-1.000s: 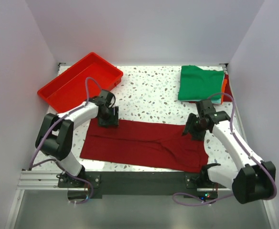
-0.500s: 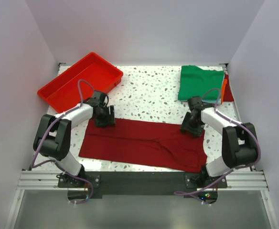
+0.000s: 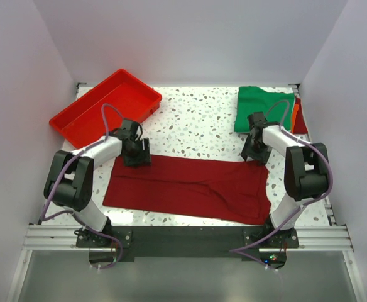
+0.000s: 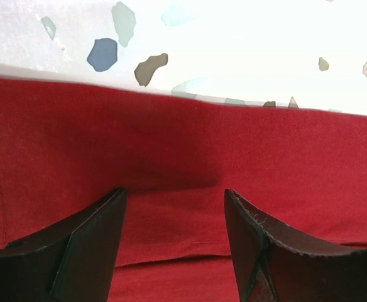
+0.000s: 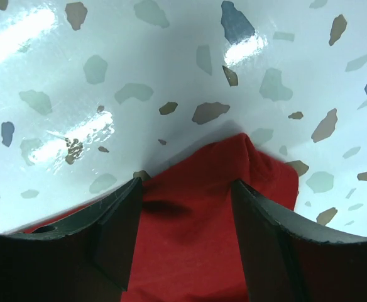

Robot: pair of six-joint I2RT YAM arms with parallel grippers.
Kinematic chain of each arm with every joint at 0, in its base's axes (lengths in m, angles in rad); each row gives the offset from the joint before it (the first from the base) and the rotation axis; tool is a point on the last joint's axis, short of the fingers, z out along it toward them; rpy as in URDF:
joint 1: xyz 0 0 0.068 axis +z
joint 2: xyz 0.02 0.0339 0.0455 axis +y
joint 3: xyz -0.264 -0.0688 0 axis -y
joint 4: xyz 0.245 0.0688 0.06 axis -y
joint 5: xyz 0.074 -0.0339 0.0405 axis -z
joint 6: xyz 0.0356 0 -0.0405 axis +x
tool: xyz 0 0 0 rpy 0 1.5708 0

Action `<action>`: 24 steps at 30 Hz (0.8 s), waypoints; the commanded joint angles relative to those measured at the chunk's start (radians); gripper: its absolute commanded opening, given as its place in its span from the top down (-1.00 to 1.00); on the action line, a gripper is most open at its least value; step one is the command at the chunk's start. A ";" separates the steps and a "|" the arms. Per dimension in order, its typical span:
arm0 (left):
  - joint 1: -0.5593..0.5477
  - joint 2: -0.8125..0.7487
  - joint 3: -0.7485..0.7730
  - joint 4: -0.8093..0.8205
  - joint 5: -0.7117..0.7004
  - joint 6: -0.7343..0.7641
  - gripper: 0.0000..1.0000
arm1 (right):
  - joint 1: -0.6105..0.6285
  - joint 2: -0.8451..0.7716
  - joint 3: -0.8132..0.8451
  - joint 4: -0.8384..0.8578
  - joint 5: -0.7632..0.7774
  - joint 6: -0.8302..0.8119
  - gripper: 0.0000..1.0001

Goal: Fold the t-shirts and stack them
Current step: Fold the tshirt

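A maroon t-shirt (image 3: 186,189), folded into a long strip, lies across the near half of the table. My left gripper (image 3: 136,155) is low over its far left corner, open, with the cloth (image 4: 171,145) showing between the fingers (image 4: 89,245). My right gripper (image 3: 254,153) is low over its far right corner, open, with that slightly raised corner (image 5: 246,163) between the fingers (image 5: 117,233). Neither gripper pinches cloth. A folded green t-shirt (image 3: 263,110) lies at the back right, on top of orange (image 3: 295,111) and red (image 3: 301,123) shirt edges.
A bright red plastic tray (image 3: 105,107) sits at the back left, just beyond my left arm. White walls close in both sides and the back. The table's near edge is a black rail by the arm bases.
My right gripper has moved away from me to the shirt's far right corner, its arm stretching further out. My left gripper shifted slightly left. The shirt's right end lies flatter.
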State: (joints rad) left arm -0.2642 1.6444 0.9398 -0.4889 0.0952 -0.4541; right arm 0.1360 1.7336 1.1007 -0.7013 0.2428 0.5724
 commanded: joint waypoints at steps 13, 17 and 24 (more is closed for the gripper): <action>0.016 -0.046 -0.088 0.029 -0.083 0.026 -0.40 | -0.041 -0.039 -0.050 0.037 0.070 -0.008 -0.02; 0.016 -0.054 -0.102 0.032 -0.083 0.031 -0.40 | -0.042 -0.029 -0.056 0.042 0.066 -0.013 0.10; 0.016 -0.063 -0.108 0.052 -0.075 0.031 -0.40 | -0.053 -0.023 -0.041 0.046 0.093 -0.011 0.20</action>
State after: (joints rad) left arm -0.2638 1.5833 0.8650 -0.4232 0.0631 -0.4519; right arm 0.0948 1.7302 1.0550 -0.6754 0.2737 0.5636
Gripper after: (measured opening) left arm 0.695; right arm 0.412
